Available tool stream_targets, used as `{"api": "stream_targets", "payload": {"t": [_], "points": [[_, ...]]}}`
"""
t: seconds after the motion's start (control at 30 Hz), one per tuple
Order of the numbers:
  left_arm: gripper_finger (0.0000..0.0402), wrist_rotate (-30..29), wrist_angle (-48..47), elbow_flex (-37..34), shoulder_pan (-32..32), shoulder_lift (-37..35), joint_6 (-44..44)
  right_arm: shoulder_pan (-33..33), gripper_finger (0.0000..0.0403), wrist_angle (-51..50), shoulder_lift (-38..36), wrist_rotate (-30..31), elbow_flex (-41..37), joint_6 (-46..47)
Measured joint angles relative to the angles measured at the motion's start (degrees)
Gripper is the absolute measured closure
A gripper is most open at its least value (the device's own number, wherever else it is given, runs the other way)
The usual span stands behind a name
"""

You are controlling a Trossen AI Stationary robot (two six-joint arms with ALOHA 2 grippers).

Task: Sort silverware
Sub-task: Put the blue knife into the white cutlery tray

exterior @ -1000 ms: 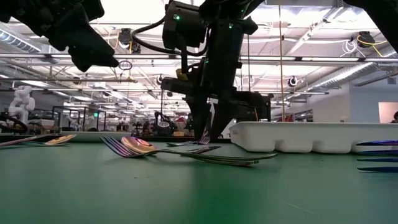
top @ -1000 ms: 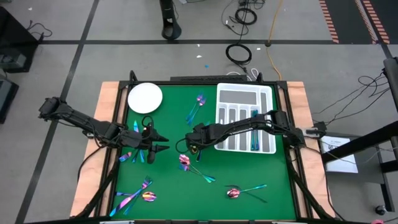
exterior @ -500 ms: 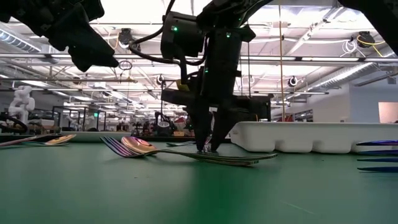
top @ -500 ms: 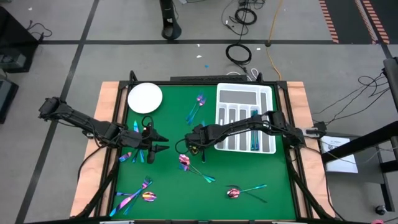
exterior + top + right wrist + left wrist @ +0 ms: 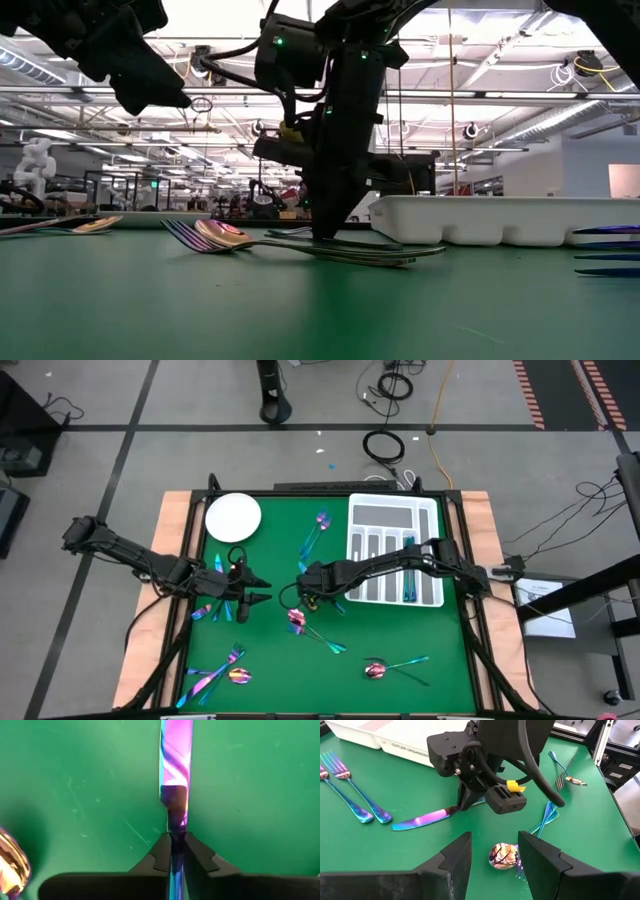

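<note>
A pink-to-blue knife (image 5: 420, 820) of the silverware lies on the green mat (image 5: 270, 650) near the table's middle, and my right gripper (image 5: 308, 592) stands over it, shut on it. My left gripper (image 5: 262, 592) hangs open above the mat left of the middle. A pink spoon (image 5: 504, 856) lies on the mat just ahead of its fingers. More forks and spoons lie scattered flat on the mat. My right gripper pinches the knife's handle just behind the blade (image 5: 174, 827) between its two fingertips (image 5: 161, 851), one on each long edge. The fingers come steeply from above and lie across the knife. The blade (image 5: 417, 821) lies flat on the mat.
A white compartmented tray (image 5: 392, 520) with teal pieces in it stands at the right, close behind my right arm. A round white plate (image 5: 233, 517) sits at the far left. Two forks (image 5: 350, 795), a far pair (image 5: 318, 532) and near-edge groups (image 5: 222, 675), (image 5: 385, 668) lie around.
My right gripper has rolled a little about its own axis over the knife and shut its fingers on the handle. The knife has stayed flat on the mat.
</note>
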Motion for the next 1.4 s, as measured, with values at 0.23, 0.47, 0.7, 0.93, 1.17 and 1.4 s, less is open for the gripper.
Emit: {"api": "stream_targets", "payload": {"t": [0.23,0.47,0.7,0.93,1.17,1.4], "points": [[0.0240,0.0,0.0,0.0,0.0,0.0,0.2,0.0,0.0395,0.4,0.0,-0.1,0.0,-0.9],[0.0240,0.0,0.0,0.0,0.0,0.0,0.2,0.0,0.0397,0.6,-0.1,0.2,0.0,-1.2],[0.0240,0.0,0.0,0.0,0.0,0.0,0.2,0.8,0.0375,0.4,0.2,0.2,2.8,-5.5],[0.0240,0.0,0.0,0.0,0.0,0.0,0.1,2.2,0.0361,-0.2,0.2,1.2,4.6,-8.0],[0.0240,0.0,0.0,0.0,0.0,0.0,0.1,2.3,0.0334,-0.4,0.1,1.9,4.6,-8.2],[0.0240,0.0,0.0,0.0,0.0,0.0,0.0,2.3,0.0292,-0.6,0.1,3.9,4.6,-9.5]]}}
